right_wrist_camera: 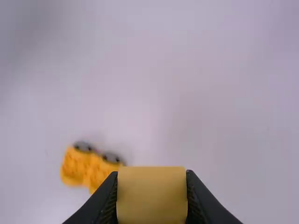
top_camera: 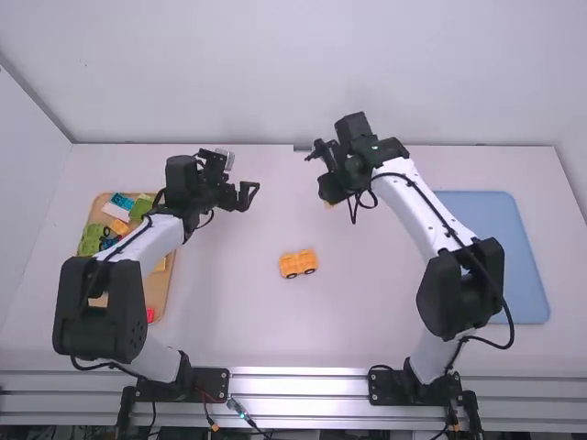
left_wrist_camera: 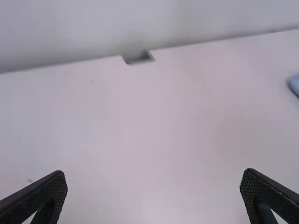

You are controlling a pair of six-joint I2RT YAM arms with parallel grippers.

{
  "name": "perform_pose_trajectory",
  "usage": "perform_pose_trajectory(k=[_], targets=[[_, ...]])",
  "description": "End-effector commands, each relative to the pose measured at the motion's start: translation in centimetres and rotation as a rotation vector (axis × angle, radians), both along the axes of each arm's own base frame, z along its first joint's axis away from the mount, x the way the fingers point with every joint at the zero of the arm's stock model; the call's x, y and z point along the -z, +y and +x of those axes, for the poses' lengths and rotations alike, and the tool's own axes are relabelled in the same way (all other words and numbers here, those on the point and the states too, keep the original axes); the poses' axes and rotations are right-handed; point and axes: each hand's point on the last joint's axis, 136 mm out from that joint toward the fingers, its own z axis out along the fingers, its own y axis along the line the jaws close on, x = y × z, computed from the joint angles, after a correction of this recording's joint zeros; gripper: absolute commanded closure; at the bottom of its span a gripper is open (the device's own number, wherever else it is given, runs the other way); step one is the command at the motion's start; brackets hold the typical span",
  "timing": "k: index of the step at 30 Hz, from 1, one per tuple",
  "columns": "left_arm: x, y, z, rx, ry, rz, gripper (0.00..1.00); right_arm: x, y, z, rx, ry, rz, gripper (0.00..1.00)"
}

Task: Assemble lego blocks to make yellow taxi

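Beyond the wheeled base (top_camera: pixel 298 264), my right pincer (top_camera: pixel 330 194) clamps a yellow block (right_wrist_camera: pixel 152 195); my left pincer (top_camera: pixel 249 194) is spread wide.

one orange-yellow wheeled block base (top_camera: pixel 298 264), one pale-yellow block (right_wrist_camera: pixel 152 196), one tan rectangular tray (top_camera: pixel 160 291), one blue rectangular tray (top_camera: pixel 515 252)

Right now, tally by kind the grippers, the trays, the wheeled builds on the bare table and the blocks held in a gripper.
Grippers: 2 (left gripper, right gripper)
Trays: 2 (tan tray, blue tray)
Wheeled builds: 1 (orange build)
Held blocks: 1 (yellow block)
Total: 6
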Motion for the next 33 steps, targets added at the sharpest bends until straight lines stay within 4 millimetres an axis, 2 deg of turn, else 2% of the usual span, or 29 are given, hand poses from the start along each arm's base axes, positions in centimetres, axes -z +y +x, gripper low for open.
perform_pose_trajectory(k=[1, 5, 9, 10, 11, 16, 17, 20, 21, 22, 25, 28, 33], targets=[[-2.3, 2.1, 1.9, -0.080, -0.069, 0.052, 0.01, 1.9, -1.9, -0.9, 0.030, 0.019, -0.168, 0.84], [-4.2, 2.1, 2.7, -0.082, -0.118, 0.052, 0.01, 4.8, -2.0, -3.9, 0.121, 0.147, -0.189, 0.85], [-5.2, 2.0, 3.2, -0.080, -0.161, 0.051, 0.01, 7.9, -3.0, -6.1, 0.264, 0.253, -0.203, 0.80], [-5.2, 2.0, 3.2, -0.080, -0.161, 0.051, 0.01, 7.9, -3.0, -6.1, 0.264, 0.253, -0.203, 0.80], [-5.2, 2.2, 3.2, -0.084, -0.161, 0.051, 0.01, 9.3, -3.4, -6.9, 0.329, 0.284, -0.202, 0.80], [-4.7, 1.9, 2.9, -0.077, -0.136, 0.051, 0.01, 12.2, -4.1, -8.0, 0.486, 0.361, -0.142, 0.82], [-4.5, 1.8, 2.8, -0.076, -0.129, 0.051, 0.01, 12.6, -4.1, -8.1, 0.510, 0.378, -0.117, 0.82], [-4.1, 1.8, 2.6, -0.075, -0.112, 0.052, 0.01, 13.8, -3.9, -8.2, 0.599, 0.431, -0.021, 0.93], [-4.1, 1.8, 2.6, -0.075, -0.112, 0.052, 0.01, 13.9, -4.0, -8.2, 0.607, 0.436, -0.015, 0.94], [-4.0, 1.8, 2.6, -0.075, -0.108, 0.052, 0.01, 14.3, -4.2, -8.2, 0.629, 0.449, 0.008, 1.00], [-3.9, 1.8, 2.6, -0.075, -0.103, 0.052, 0.01, 15.0, -4.7, -8.2, 0.713, 0.479, 0.048, 1.00], [-3.9, 1.8, 2.5, -0.075, -0.101, 0.052, 0.01, 15.6, -5.3, -8.4, 0.938, 0.550, 0.099, 1.00], [-3.9, 1.8, 2.6, -0.075, -0.103, 0.052, 0.01, 15.7, -5.4, -8.5, 1.148, 0.626, 0.150, 1.00]])
